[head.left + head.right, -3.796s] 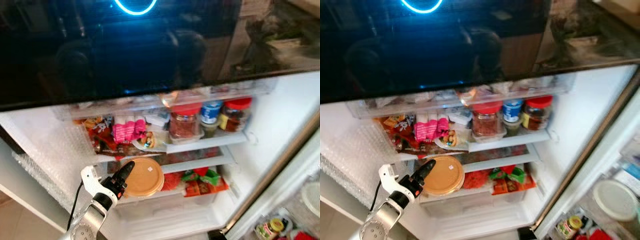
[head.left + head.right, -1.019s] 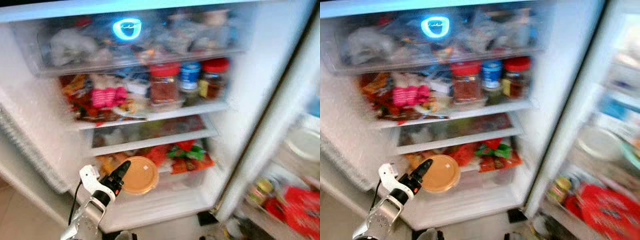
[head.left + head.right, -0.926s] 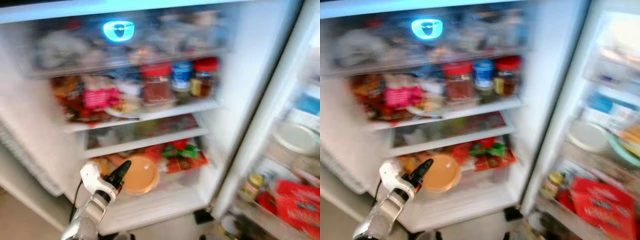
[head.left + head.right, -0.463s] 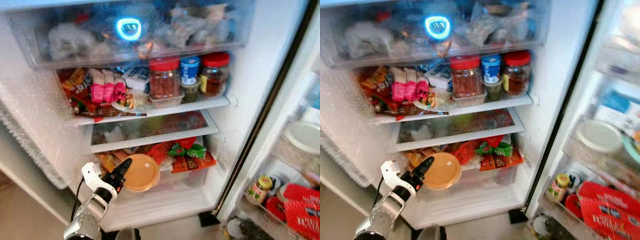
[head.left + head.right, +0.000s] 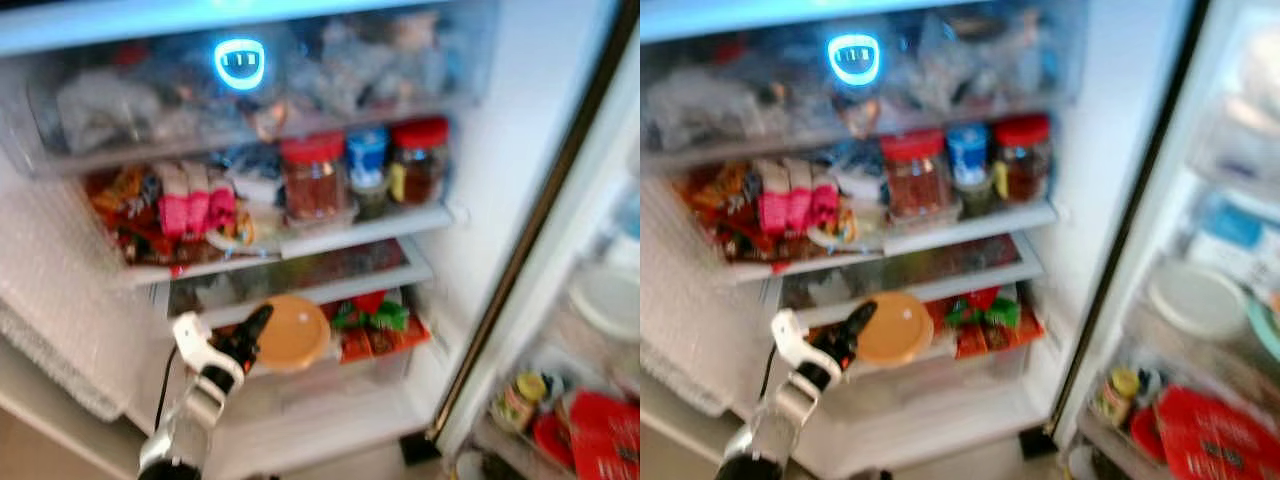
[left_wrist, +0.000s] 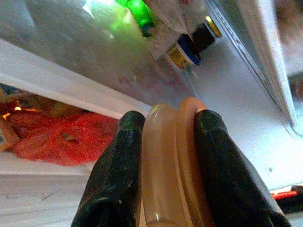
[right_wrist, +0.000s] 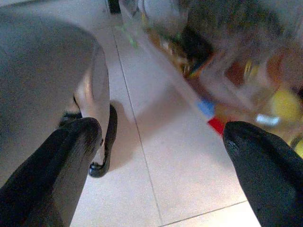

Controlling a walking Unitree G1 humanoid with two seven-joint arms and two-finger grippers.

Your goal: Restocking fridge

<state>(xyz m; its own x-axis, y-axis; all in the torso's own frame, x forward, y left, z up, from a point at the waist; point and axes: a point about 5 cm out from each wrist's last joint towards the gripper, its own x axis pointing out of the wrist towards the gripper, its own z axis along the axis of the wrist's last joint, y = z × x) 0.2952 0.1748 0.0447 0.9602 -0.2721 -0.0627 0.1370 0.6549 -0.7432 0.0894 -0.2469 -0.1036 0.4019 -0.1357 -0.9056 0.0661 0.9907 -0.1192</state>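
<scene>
Left gripper [image 6: 163, 156] pinches a tan lidded container [image 5: 293, 333] at the open fridge [image 5: 480, 150]; no label legible; right gripper [image 7: 156, 156] spread

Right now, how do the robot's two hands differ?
The left hand is raised in front of the open fridge's lower shelves, its black fingers shut on the edge of a round tan lidded container. The right hand hangs low over the pale tiled floor, fingers spread wide apart and holding nothing. Both have two long black fingers.
</scene>
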